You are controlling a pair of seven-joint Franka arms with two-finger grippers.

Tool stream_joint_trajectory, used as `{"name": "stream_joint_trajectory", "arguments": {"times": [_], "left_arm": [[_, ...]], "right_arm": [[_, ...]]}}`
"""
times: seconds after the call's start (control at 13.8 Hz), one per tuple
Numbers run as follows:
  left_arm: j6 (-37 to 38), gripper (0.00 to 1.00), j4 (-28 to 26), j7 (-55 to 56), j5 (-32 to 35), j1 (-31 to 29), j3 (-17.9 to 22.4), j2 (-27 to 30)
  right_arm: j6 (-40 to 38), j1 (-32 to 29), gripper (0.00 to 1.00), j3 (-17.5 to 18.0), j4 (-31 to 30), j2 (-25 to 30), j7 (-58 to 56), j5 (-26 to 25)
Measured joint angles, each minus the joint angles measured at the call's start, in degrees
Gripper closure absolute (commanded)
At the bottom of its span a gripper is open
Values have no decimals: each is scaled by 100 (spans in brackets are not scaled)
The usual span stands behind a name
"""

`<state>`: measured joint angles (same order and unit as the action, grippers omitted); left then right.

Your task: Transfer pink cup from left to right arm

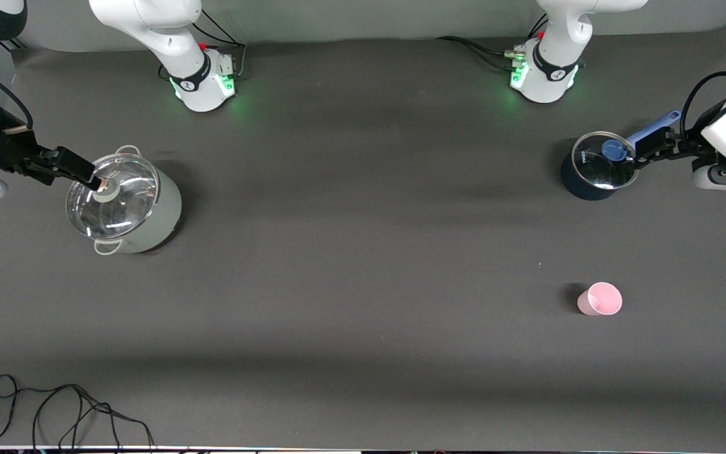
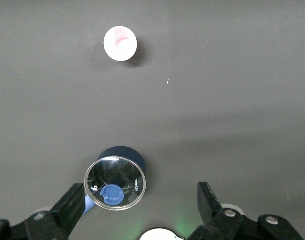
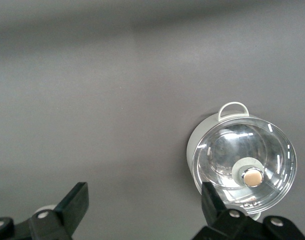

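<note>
Dark grey tabletop (image 1: 363, 252) carries the pink cup (image 1: 600, 299), standing upright and untouched toward the left arm's end, nearer the front camera than the blue lidded pot (image 1: 597, 168). Over that pot hangs the left tool (image 1: 646, 154), released and empty. At the right arm's end, the right tool (image 1: 89, 180) hangs over the grey pot's glass lid (image 1: 114, 195), also spread and empty.

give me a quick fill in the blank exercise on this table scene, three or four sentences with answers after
1. The pink cup stands on the table, nearer to the front camera than the dark blue ____.
2. The left claw is open and holds ____.
3. The right claw hangs over the pale pot's glass ____.
4. Each pot is covered by a ____ lid.

Missing words: pot; nothing; lid; glass
</note>
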<state>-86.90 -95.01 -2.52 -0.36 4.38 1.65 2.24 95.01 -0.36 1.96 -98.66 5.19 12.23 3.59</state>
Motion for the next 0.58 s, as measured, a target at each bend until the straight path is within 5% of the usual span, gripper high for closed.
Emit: {"name": "stream_joint_trajectory", "arguments": {"times": [0.58], "left_arm": [[-50, 0, 105, -8, -2, 1, -12, -54]], "right_arm": [[-35, 1, 0, 0, 0, -25, 0, 0]]}}
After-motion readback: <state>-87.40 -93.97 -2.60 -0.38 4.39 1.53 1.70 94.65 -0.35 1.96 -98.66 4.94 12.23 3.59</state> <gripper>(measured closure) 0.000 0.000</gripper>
